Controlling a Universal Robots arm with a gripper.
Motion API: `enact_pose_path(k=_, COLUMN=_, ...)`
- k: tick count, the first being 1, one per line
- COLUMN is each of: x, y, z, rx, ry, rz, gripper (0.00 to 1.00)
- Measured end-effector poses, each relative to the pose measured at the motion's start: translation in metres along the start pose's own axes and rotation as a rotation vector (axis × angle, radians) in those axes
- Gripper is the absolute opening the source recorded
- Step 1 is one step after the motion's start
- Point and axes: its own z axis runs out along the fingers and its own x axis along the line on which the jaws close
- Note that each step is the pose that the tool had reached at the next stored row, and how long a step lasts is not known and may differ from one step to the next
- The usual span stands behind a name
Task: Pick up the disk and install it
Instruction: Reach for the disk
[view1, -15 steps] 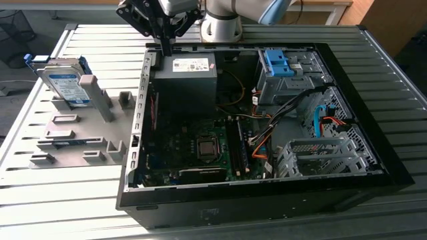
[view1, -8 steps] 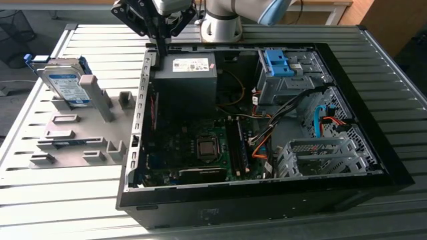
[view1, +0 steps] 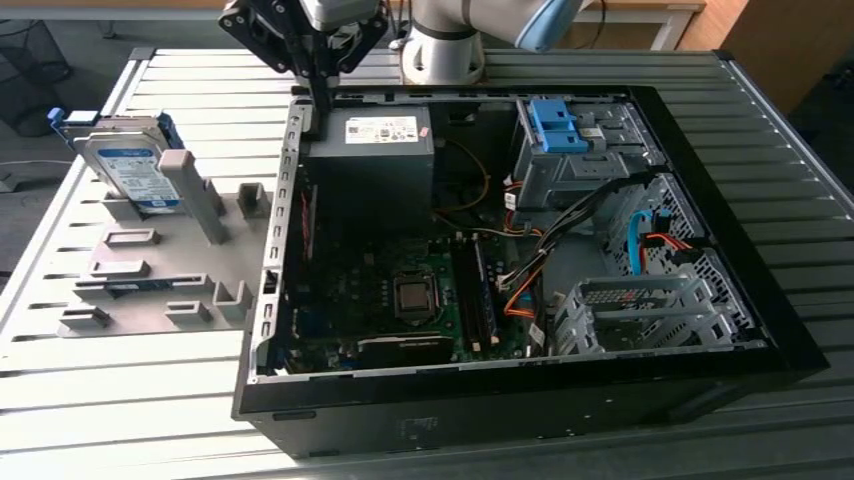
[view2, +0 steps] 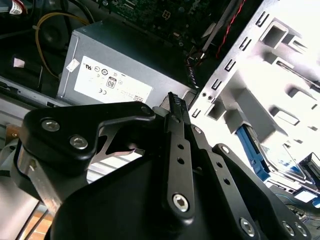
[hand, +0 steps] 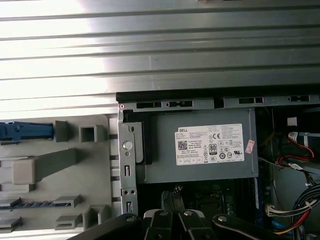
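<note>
While the counter (view1: 147, 400) carried the computer case (view1: 534, 400), the disk (view1: 127, 165) stood upright in a grey rack (view1: 174, 290) at the case's ten o'clock in the exterior view. Pressed together and empty, the pincer (view1: 308, 125) hung over the case's eleven o'clock corner; a clean pick probably needed it spread, square to the disk's faces.

A: What sort of place is this rig in?

B: Robotics lab or test workshop, by the look. The open PC case (view1: 534, 410) lies on a slatted metal table (view1: 134, 400), the arm's base (view1: 443, 50) stands right behind the case, and beside the case, on the exterior view's left, a grey fixture plate (view1: 160, 290) holds the disk (view1: 134, 170) on edge.

A: Not someone's home then?

B: Nah, wooden office furniture (view1: 787, 40) behind the case, wire bin (view1: 27, 55) too.
</note>
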Motion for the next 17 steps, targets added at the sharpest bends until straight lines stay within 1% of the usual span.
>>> enact_pose_path(k=17, x=0.0047, y=-0.0003, z=0.0004, rx=0.0001, ry=0.0001, rz=0.0, gripper=0.11)
